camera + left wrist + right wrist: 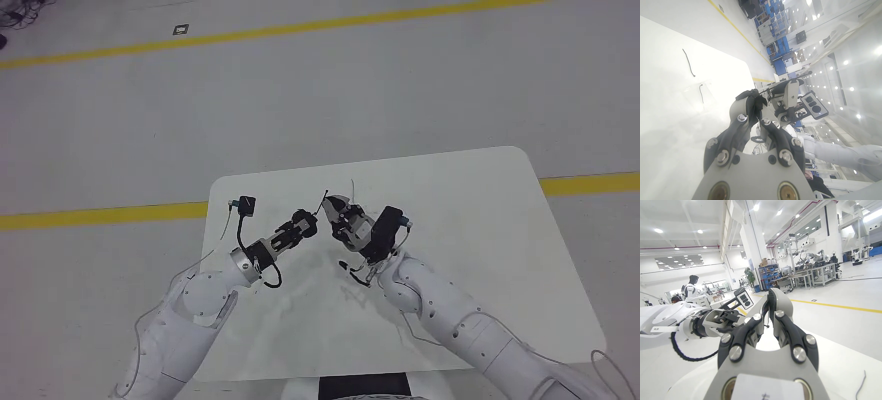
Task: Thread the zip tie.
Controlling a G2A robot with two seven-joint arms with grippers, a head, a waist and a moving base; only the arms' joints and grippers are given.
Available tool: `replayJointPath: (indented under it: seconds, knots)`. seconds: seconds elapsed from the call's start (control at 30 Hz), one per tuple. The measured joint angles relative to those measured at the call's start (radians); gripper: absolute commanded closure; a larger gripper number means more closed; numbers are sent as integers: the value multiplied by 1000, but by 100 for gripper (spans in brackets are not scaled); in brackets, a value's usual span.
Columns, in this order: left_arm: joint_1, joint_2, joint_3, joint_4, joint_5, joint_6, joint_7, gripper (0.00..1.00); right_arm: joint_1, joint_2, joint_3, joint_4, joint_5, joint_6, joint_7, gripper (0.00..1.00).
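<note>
the left arm (215,295) comes in from the counter's (480,230) near left corner and angles forward and to the right, wrist stretched out almost in line with the forearm. the right arm (440,300) comes in from the near right, elbow bent, and angles forward and to the left. the two sets of jaws meet nearly tip to tip, raised off the counter over its left-middle part.

the right jaws are pressed fully together on the zip tie (769,317). the thin black strap runs down between the pads, and its small head hangs free in the gap behind them. from above, the zip tie (322,205) shows as a short dark line standing up between the two wrists.

the left jaws are closed too. their dark padded tips are bunched together just beside the right jaws, with a thin dark strand pinched between them, and a fine line crosses from those tips to the right jaws. from the right wrist the left arm (702,325) lies close alongside, roughly level.

two spare ties (688,62) lie flat on the counter, well apart from the jaws. another spare tie (861,387) shows on the counter from the right wrist.
</note>
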Motion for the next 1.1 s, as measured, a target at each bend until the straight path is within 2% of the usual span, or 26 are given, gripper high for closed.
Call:
replayJointPath:
  seconds: [1.1]
  knots:
    - [0, 0, 0, 0, 0, 0, 0, 100, 7, -7, 5, 7, -12, 0, -24, 100]
